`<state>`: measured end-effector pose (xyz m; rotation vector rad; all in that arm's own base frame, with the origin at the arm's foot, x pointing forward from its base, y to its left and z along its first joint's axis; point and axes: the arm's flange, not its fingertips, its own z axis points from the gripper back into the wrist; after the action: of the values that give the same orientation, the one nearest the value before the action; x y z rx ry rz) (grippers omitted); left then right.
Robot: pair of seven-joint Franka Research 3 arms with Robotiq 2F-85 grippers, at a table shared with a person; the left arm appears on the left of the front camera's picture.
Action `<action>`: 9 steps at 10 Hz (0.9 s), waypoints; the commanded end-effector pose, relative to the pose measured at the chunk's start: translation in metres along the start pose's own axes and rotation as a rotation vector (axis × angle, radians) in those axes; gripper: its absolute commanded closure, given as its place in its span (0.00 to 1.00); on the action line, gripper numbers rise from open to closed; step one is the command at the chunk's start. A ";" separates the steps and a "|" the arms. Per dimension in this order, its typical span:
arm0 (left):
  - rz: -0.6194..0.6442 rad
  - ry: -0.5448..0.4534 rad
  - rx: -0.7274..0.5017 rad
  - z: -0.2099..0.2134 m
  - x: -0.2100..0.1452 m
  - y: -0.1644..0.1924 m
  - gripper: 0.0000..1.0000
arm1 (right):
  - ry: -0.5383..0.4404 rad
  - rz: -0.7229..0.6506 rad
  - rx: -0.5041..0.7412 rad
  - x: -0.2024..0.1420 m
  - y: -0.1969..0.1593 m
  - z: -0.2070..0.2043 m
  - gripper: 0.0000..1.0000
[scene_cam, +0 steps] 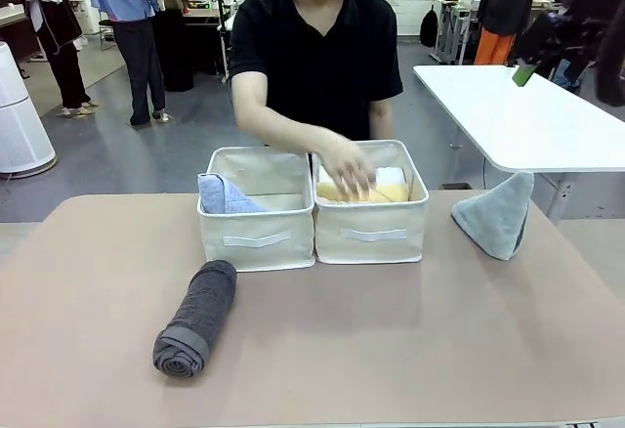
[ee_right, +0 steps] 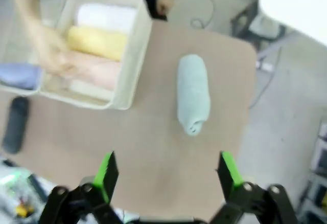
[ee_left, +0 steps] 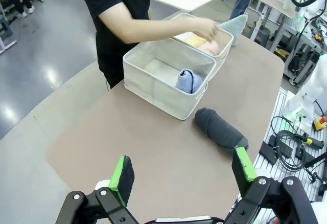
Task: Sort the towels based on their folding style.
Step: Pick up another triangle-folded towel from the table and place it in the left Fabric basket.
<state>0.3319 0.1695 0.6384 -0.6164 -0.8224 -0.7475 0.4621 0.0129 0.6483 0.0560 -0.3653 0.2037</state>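
A dark grey rolled towel point(scene_cam: 195, 319) lies on the table in front of the left cream bin point(scene_cam: 256, 242). That bin holds a lavender-blue towel point(scene_cam: 229, 196). The right bin point(scene_cam: 371, 235) holds a yellow roll point(scene_cam: 376, 192) and a white roll point(scene_cam: 393, 175), and the person's hand point(scene_cam: 347, 164) reaches in beside them. In the right wrist view a pink roll point(ee_right: 99, 71) lies beside the yellow one point(ee_right: 97, 40). A pale grey-green cone towel point(scene_cam: 496, 215) stands at the right. My left gripper point(ee_left: 183, 166) hangs open high above the table. My right gripper point(ee_right: 167, 169) is open high above the grey-green towel point(ee_right: 193, 93).
The person in a black shirt point(scene_cam: 317, 47) stands behind the bins at the far edge. A white table point(scene_cam: 527, 115) stands beyond the right corner. Bare tabletop point(scene_cam: 391, 340) stretches in front of the bins.
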 end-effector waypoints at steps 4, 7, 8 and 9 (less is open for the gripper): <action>-0.030 -0.006 -0.007 0.002 -0.001 0.000 0.00 | 0.164 -0.157 -0.002 0.020 -0.030 -0.068 0.00; -0.030 -0.006 -0.007 0.002 -0.001 0.000 0.00 | 0.161 -0.194 0.055 0.002 -0.055 -0.111 0.00; -0.030 -0.006 -0.007 0.002 -0.001 0.000 0.00 | 0.147 -0.200 0.088 -0.001 -0.058 -0.116 0.00; -0.030 -0.006 -0.007 0.002 -0.001 0.000 0.00 | 0.083 -0.136 0.149 -0.002 -0.051 -0.101 0.00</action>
<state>0.3318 0.1697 0.6385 -0.6157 -0.8222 -0.7473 0.5155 -0.0311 0.5440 0.1521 -0.1925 0.0296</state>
